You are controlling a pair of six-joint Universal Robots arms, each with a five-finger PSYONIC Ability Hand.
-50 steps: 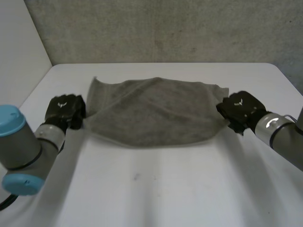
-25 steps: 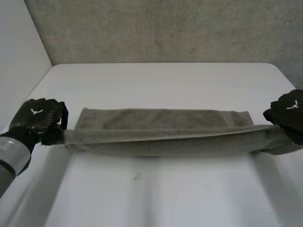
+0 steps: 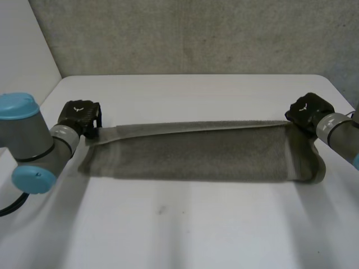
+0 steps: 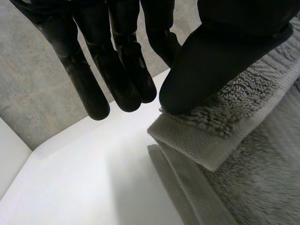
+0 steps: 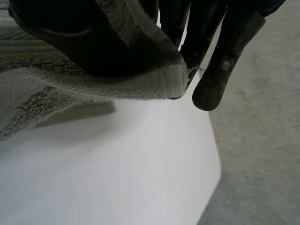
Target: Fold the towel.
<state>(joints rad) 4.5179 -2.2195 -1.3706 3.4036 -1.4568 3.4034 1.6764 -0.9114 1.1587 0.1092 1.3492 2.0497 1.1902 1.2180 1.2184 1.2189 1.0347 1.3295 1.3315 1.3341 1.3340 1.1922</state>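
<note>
**A:** Both hands have pulled back from the near side and drawn closer together in the last half second. The left hand (image 3: 81, 116) and right hand (image 3: 307, 110) sit farther up the table (image 3: 185, 235), with the towel (image 3: 196, 159) strung between them.

**B:** And the held edge has crossed over! It was nearest us, and now it runs along the far side of the cloth. It's taut from hand to hand, and the rest slopes down toward us onto the table.

**A:** Which step is this?

**B:** A lengthwise fold, mid-carry, I'd say. The next move calls for both hands travelling together, keeping that edge tight, then laying it square on the layer below before letting go.

**A:** How are the grips?

**B:** In the left wrist view, the thumb (image 4: 220, 56) is clamped down on a towel corner while the fingers (image 4: 117, 70) hang straight beside it. That view also shows two layers at the corner, which the head view can't separate.

**A:** And the right wrist view?

**B:** The corner is pinched there too, with cloth draped over the thumb and caught against the fingers (image 5: 222, 61). The head view adds the whole span of the towel.
</note>
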